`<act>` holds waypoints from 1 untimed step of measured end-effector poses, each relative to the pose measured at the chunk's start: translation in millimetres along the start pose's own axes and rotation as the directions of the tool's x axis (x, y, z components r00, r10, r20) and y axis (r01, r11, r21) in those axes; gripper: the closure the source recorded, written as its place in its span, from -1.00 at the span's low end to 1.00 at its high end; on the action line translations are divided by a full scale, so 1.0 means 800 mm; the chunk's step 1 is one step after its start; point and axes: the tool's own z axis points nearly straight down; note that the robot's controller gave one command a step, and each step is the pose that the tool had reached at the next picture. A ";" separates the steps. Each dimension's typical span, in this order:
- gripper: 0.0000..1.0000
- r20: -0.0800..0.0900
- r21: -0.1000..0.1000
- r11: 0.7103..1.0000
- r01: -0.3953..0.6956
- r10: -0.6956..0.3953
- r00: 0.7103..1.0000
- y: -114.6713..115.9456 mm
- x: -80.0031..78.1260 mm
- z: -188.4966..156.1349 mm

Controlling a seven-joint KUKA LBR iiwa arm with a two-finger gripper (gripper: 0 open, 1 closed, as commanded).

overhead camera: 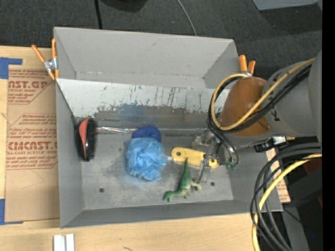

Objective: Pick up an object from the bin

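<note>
My gripper point(211, 151) hangs low over the right part of the bin floor, under the arm's orange cover. A flat yellow piece point(184, 155) with a hole in its left end lies right beside it, and its right end reaches under the gripper. A green toy dinosaur point(182, 186) lies just below and left of the gripper, head toward the front wall. A crumpled light-blue mesh sponge point(145, 159) sits left of the yellow piece, with a dark blue ball point(148, 133) behind it.
A red and black brush point(85, 138) lies against the left wall, its clear handle pointing right along the back of the floor. The arm and its cables cover the bin's right side.
</note>
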 end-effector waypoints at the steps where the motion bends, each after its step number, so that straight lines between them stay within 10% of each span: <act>1: 1.00 0.007 -0.001 0.997 -0.081 0.081 0.997 -0.012 -0.007 0.003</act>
